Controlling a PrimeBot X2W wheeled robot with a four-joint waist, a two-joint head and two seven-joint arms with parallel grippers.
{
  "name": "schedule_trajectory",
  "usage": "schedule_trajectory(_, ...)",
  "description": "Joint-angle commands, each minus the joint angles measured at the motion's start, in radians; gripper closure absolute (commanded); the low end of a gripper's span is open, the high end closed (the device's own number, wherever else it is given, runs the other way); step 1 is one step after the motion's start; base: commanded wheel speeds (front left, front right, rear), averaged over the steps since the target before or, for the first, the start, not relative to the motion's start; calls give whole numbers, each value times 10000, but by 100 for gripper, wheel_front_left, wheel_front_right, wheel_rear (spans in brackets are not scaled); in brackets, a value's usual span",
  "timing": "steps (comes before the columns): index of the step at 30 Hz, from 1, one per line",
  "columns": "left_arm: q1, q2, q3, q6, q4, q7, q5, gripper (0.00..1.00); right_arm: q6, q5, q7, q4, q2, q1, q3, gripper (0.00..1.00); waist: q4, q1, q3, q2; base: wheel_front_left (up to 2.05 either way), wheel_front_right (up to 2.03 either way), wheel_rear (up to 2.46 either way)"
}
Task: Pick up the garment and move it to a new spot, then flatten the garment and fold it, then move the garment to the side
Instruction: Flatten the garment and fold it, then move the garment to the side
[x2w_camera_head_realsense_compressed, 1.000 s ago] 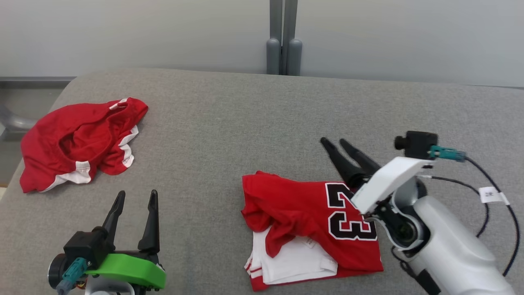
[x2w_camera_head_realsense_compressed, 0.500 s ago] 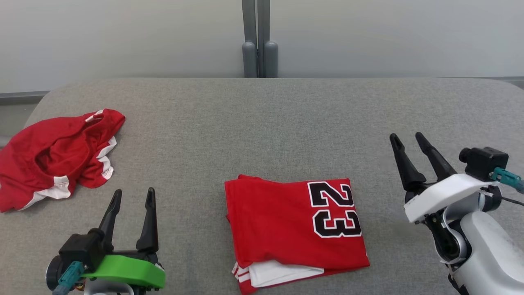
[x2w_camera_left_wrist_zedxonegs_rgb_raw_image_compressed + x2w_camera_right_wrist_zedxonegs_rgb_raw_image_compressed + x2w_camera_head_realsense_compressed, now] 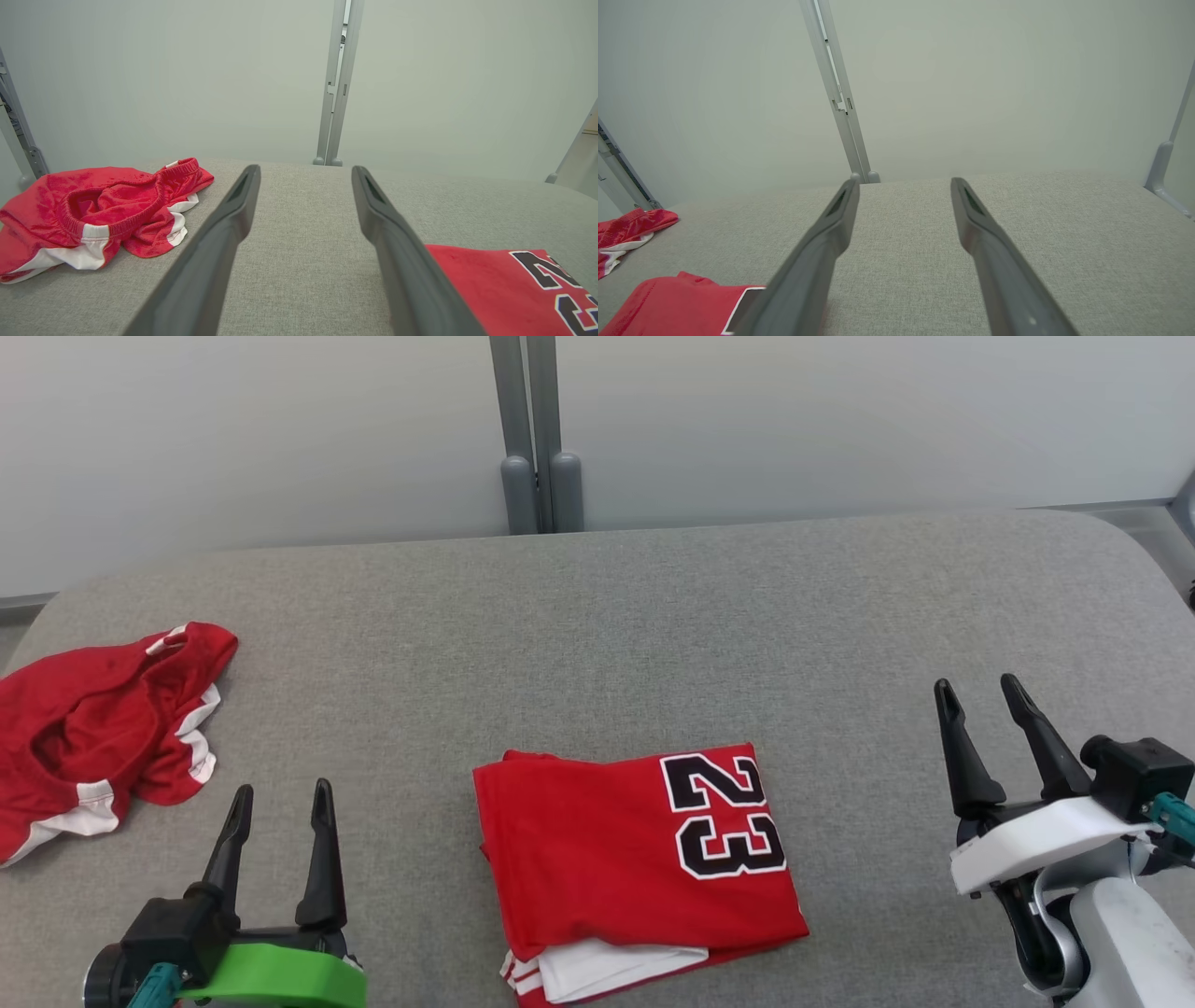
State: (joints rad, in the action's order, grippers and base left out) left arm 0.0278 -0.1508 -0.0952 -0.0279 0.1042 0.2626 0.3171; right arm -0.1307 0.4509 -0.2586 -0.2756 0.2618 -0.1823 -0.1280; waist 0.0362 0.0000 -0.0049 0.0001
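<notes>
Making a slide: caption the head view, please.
Folded red garment on the grey table, crumpled shorts far left; left pincer and right pincer open, empty.

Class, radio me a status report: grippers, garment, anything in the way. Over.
Left gripper, right gripper: jaws open, empty. Folded red 23 jersey flat on grey fabric surface between them. Crumpled red shorts far left, well clear.
</notes>
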Motion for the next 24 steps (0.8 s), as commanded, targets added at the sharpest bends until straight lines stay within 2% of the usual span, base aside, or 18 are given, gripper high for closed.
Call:
schedule_trajectory(1,185,58,105,-69,-2,26,-100,0,0,-153,-68,48,-79,215,80,0,-108,0,-48,-1,0,0,0)
schedule_trajectory(10,314,395,597,-320,-92,27,-854,0,0,-765,-68,574,-456,578,316,0,-298,0,-73,-1,0,0,0)
schedule_trajectory(24,113,690,870,-640,226,27,-1318,0,0,-745,-17,16,-331,220,-281,0,-212,0,-85,-1,0,0,0)
